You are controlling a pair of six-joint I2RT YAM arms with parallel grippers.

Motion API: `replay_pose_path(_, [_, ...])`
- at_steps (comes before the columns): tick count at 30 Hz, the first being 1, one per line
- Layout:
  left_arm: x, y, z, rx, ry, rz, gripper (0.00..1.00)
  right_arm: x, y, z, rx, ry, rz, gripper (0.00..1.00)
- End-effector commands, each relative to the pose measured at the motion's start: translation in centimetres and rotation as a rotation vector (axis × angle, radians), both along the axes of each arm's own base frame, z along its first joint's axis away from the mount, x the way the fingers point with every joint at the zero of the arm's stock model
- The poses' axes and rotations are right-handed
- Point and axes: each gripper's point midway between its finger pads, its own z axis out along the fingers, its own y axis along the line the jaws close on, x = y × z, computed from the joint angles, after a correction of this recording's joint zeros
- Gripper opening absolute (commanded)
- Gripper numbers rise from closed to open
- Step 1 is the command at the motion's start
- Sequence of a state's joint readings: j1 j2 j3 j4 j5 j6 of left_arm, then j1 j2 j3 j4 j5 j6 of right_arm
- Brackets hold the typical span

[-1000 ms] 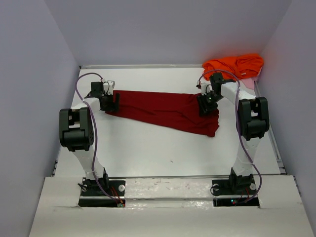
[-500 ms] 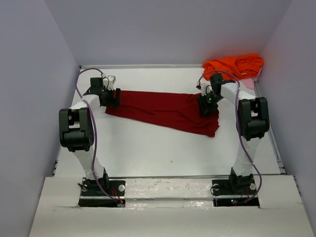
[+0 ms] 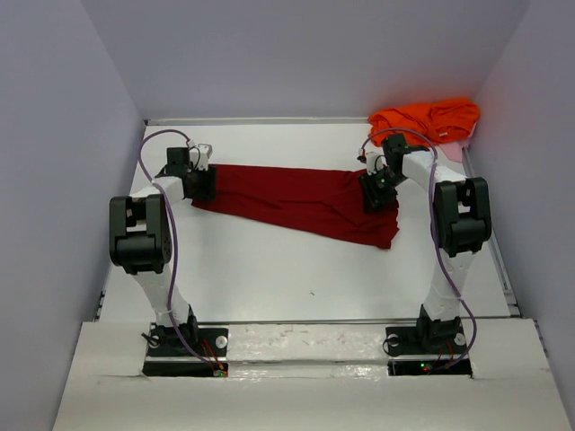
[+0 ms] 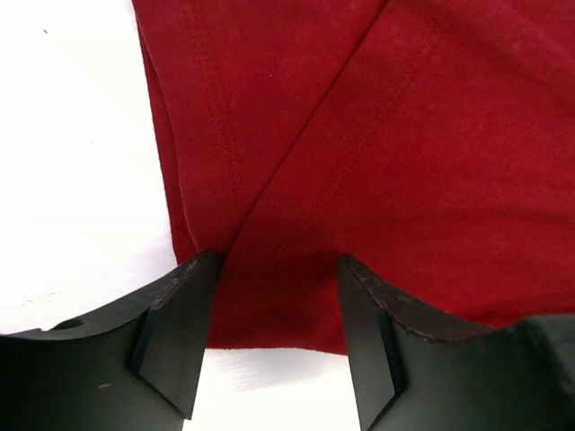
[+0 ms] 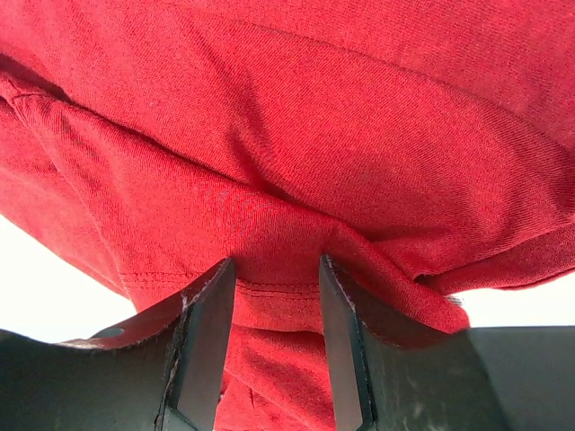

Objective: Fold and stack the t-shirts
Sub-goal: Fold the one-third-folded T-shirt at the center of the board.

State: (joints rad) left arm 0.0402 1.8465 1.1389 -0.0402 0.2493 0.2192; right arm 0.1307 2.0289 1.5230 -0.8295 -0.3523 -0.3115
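Observation:
The dark crimson t-shirt lies flat in a long strip across the middle of the table. My left gripper is down on its left end. In the left wrist view that gripper is open, with the shirt's hem and a fold line between its fingertips. My right gripper is on the shirt's right end. There the cloth is bunched, and a stitched hem runs across the gap of the open right gripper. The orange t-shirt lies crumpled in the far right corner.
Grey walls close in the white table on the left, back and right. A pale pink scrap shows below the orange t-shirt. Both arm bases stand at the near edge.
My left gripper's jaws have narrowed over the shirt's left end after a small shift back and forth. The right gripper and both t-shirts have hardly moved.

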Motion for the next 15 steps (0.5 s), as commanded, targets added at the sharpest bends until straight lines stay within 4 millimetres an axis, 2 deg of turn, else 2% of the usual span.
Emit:
replay_pose_path(1, [0.35,0.42,-0.95,0.027,-0.002,0.005,0.65,0.68,0.19,2.20,0.012,-0.073,0.012,0.48])
replay_pose_path(7, [1.11,1.03,-0.72,0.056,-0.029,0.023,0.65,0.54,0.21,2.06,0.013,-0.067,0.016,0.48])
replay_pose_path(10, [1.18,1.06,-0.72,0.059,-0.030,0.027,0.52,0.43,0.22,1.84,0.014,-0.060,0.018,0.48])
replay_pose_path(11, [1.19,1.11,-0.75,0.059,-0.029,0.026,0.39,0.42,0.21,1.78,0.013,-0.059,0.019,0.48])
replay_pose_path(12, [1.13,0.94,-0.72,0.055,-0.028,0.020,0.31,0.45,0.21,1.73,0.013,-0.059,0.019,0.48])
replay_pose_path(13, [1.17,0.93,-0.68,0.056,-0.027,0.016,0.11,0.35,0.22,1.57,0.014,-0.054,0.021,0.48])
replay_pose_path(14, [1.16,0.95,-0.67,0.057,-0.026,0.017,0.01,0.34,0.22,1.49,0.013,-0.050,0.021,0.48])
replay_pose_path(15, [1.17,1.01,-0.61,0.058,-0.026,0.024,0.00,0.29,0.21,1.43,0.013,-0.047,0.021,0.48])
